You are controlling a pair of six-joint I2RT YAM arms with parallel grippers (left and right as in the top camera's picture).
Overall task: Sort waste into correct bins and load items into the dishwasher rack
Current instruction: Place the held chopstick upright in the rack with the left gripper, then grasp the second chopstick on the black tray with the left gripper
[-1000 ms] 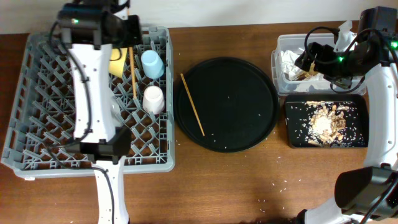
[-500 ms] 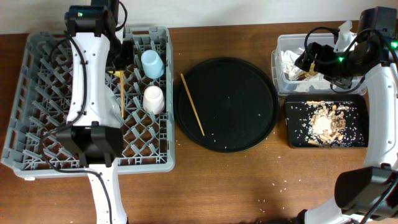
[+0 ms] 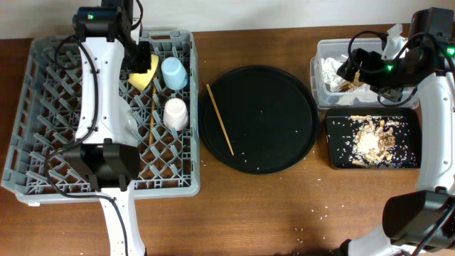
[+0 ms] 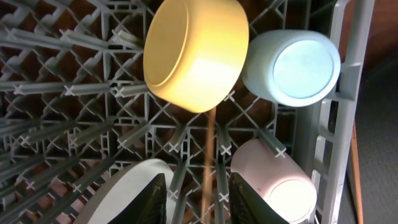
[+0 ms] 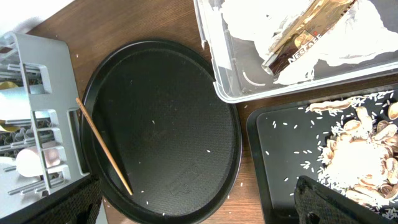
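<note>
My left gripper (image 3: 141, 58) hovers over the far part of the grey dishwasher rack (image 3: 43, 107), open. In the left wrist view a wooden chopstick (image 4: 208, 155) lies on the rack lattice between its fingers (image 4: 155, 199), touching neither. Around it sit the yellow bowl (image 4: 196, 53), the light-blue cup (image 4: 292, 59), the pink cup (image 4: 273, 183) and the pale plate (image 4: 118, 193). A second chopstick (image 3: 220, 119) lies on the round black tray (image 3: 277, 135). My right gripper (image 3: 359, 71) hangs open and empty above the clear tub (image 3: 320, 78), which holds napkins (image 5: 249, 25) and a gold wrapper (image 5: 305, 31).
The shallow black tray (image 3: 338, 153) in front of the tub holds food scraps and rice (image 3: 373, 139). Rice grains dot the round tray and the brown table (image 3: 284, 206). The left arm's white link (image 3: 103, 92) lies across the rack.
The left gripper moved down toward the rack, then opened and let go of the chopstick, which now rests in the rack. The yellow bowl shows more. The right arm stayed still.
</note>
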